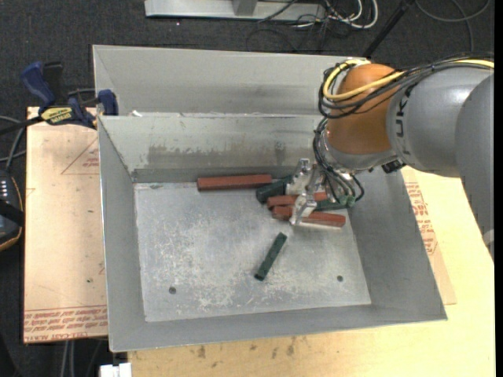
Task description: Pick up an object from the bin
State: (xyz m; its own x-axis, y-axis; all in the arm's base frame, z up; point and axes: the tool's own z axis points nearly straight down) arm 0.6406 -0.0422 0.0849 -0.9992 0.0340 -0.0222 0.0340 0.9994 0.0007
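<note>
A short reddish-brown block [280, 203] lies in the far right part of the bin [204, 281], close to the back wall, and the gripper [301, 210] is down right against its right end. Whether the jaws are wide, narrow or closed on anything cannot be told, because the metal tip sits among the pieces and hides its own gap. A second reddish-brown block [327, 220] lies flat just to the right of the tip and looks to be touching it. A dark green piece [272, 188] rests just behind the short block. These 3 things form a small cluster under the wrist. To the left of the cluster, a long reddish-brown bar [234, 182] lies along the foot of the back wall, its right end meeting the dark green piece. A dark green stick [270, 257] lies alone on the grey floor, nearer the front, tilted and well apart from the cluster. Above the gripper sits the orange cover [357, 124] with yellow cables [339, 75] looped over it. The grey arm [448, 124] reaches in from the right.
</note>
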